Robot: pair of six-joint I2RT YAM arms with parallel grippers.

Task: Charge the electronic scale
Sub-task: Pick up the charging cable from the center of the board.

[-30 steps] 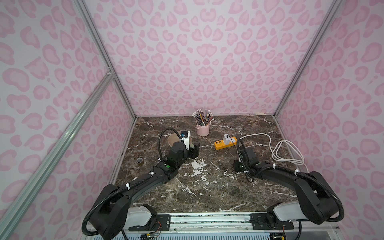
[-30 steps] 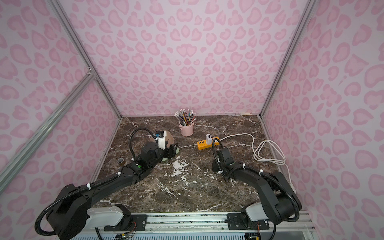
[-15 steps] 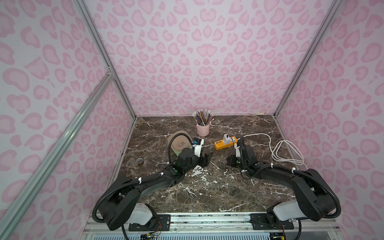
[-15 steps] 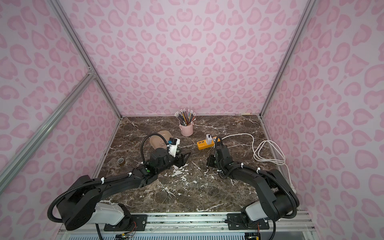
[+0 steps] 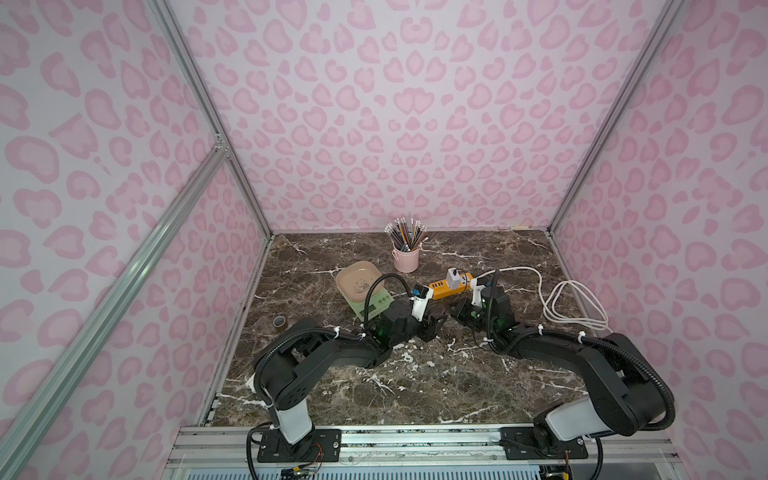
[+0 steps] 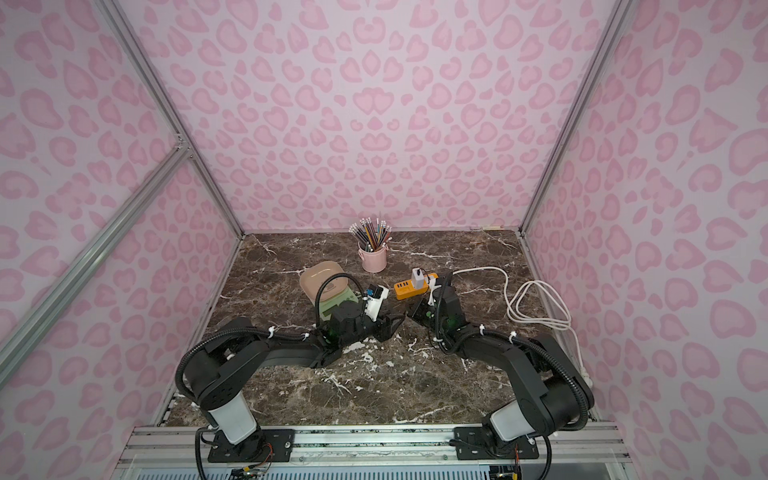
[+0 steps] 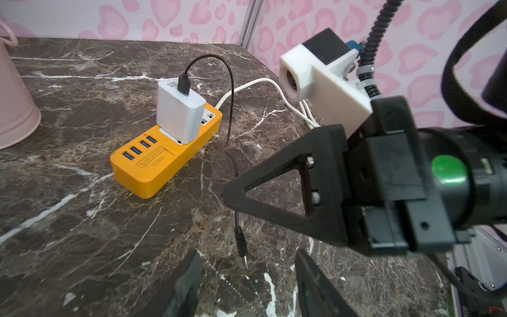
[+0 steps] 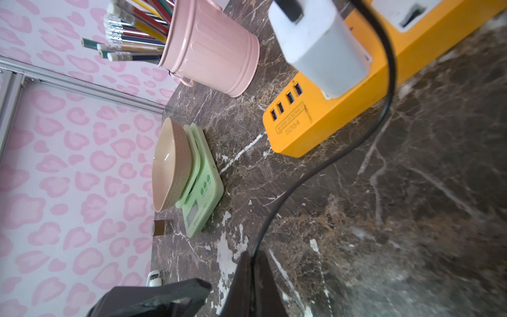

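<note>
Marble tabletop (image 5: 415,395): electronic scale (image 5: 357,284) sits just behind-left of the left gripper (image 5: 440,323), jaws spread near the dangling plug (image 7: 241,241) of the black cable (image 7: 231,109), which the right gripper (image 5: 456,311) pinches, farther to the scale's right.

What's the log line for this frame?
right gripper: shut on black cable | left gripper: open, jaws either side of hanging plug | electronic scale: unplugged | white charger: in orange power strip
</note>
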